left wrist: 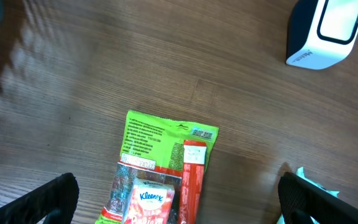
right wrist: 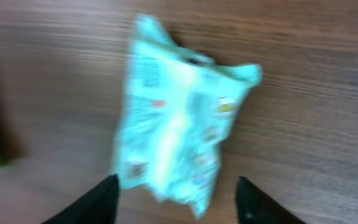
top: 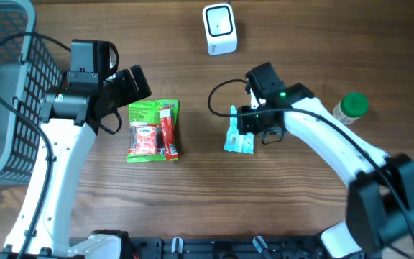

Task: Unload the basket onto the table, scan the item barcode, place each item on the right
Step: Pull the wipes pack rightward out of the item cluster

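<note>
Closest to the right wrist camera, the right gripper [right wrist: 176, 190] has its two dark fingers apart, straddling the near end of a pale blue packet [right wrist: 179, 118]. The packet lies flat on the wooden table [top: 322, 43], with a sliver of bare wood between it and the right-hand finger, so nothing is clamped. This looks like the item to scan. It appears to be a thin, crinkled film pouch with a centre seam, so it is probably very light, limp and slippery, likely to fold or slide when pinched. A flat sealed end seems the safest place to grip, keeping the small printed panel near the lower left corner uncovered. That panel may be the barcode, but the picture is too blurred to say.

The left gripper [left wrist: 176, 186] is spread wide, holding nothing, above a pile well to the left of the blue packet. In it, a Kleenex pack [left wrist: 149, 202] and a red stick sachet [left wrist: 193, 174] rest on a green snack bag [left wrist: 160, 134].

Farther off, the white barcode scanner [top: 219, 29] stands at the table's far edge.

The right wrist view shows the packet's print and seam. Only the left wrist view makes the Kleenex name readable. Only the overhead view shows both arms together, a green-lidded bottle [top: 351, 106] and a grey basket [top: 6, 86].
</note>
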Controlling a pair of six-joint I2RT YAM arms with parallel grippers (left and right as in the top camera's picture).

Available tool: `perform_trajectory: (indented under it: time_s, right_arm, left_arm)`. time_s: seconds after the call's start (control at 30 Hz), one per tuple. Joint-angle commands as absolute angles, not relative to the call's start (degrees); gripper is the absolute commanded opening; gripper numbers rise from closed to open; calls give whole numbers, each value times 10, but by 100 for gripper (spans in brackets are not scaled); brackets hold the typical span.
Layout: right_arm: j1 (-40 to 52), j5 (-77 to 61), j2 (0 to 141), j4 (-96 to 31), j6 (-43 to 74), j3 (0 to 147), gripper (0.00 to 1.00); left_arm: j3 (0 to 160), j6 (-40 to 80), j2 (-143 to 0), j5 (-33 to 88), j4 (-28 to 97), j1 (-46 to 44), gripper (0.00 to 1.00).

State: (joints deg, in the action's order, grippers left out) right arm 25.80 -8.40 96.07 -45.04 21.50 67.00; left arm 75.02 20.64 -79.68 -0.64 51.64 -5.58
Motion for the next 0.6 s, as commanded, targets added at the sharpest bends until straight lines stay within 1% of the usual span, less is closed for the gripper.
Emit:
perform_trajectory:
  time_s: [0.0, 0.03, 0.07, 0.23, 0.57]
  right_arm:
    - [263, -125, 923, -451, 210, 682, 18]
    - [263, -125, 924, -451, 211, 681, 8]
    - [265, -125, 927, -451, 211, 676, 4]
    - [279, -125, 945, -455, 210, 651, 4]
    - [314, -136, 1004, -327, 210, 565, 5]
  left_arm:
    - [755, 199, -794, -14, 516, -52, 100]
    - [755, 199, -794, -14, 516, -52, 100]
    - [755, 199, -794, -14, 515, -52, 100]
    - [755, 199, -794, -14, 515, -52, 100]
    - [755, 199, -794, -14, 515, -52, 100]
